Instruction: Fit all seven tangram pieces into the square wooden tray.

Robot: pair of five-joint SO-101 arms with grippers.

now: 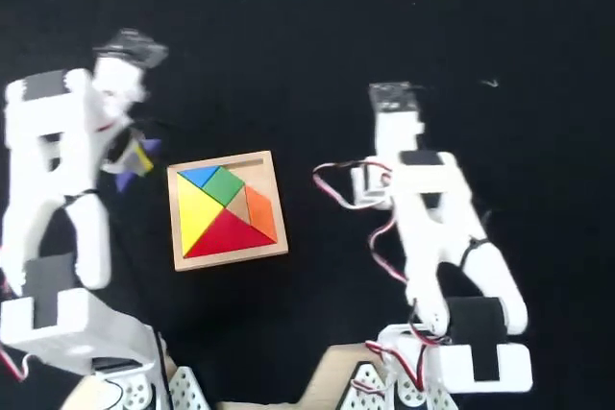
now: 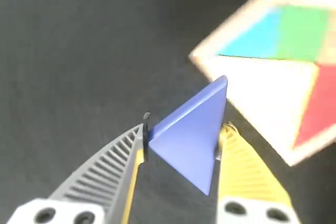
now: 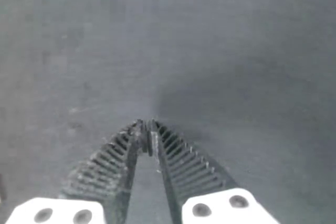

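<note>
The left gripper (image 2: 184,128) is clamping a blue-violet triangular tangram piece (image 2: 191,140), its jaws pressing on the piece's opposite sides, just beside the square wooden tray (image 1: 176,228). The right gripper (image 3: 146,129) is sitting fully closed and holding nothing over the black tabletop (image 3: 210,35), well apart from the tray.

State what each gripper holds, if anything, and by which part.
Left gripper: blue triangle, pinched between one corner and the opposite edge. Right gripper: shut, holding nothing.
</note>
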